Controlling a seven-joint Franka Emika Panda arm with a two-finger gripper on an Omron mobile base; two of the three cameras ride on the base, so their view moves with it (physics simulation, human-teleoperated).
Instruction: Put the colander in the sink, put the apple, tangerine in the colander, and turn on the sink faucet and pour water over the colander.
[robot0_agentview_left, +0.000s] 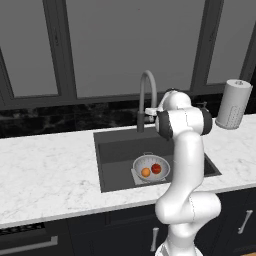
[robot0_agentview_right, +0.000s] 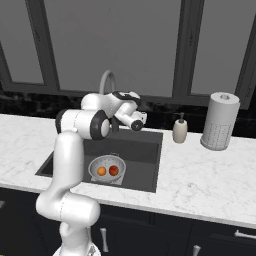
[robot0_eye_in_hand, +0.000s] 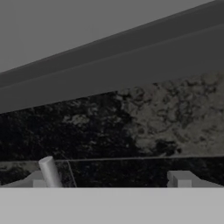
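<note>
Fruit sits in the colander (robot0_agentview_left: 151, 168); my gripper (robot0_eye_in_hand: 109, 180), fingers apart, nears the faucet (robot0_agentview_left: 145, 95) and could slip off.

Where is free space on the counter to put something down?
The marble left of the sink is bare and wide. On the right, a free patch lies in front of the soap bottle and paper-towel cylinder. Around the faucet it is crowded by the arm.

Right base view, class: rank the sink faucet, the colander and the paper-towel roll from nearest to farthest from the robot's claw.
1. Sink faucet: just behind the claw, at the sink's back edge.
2. Colander: below the claw, on the sink floor, holding both fruits.
3. Paper-towel roll: far right on the counter.
</note>
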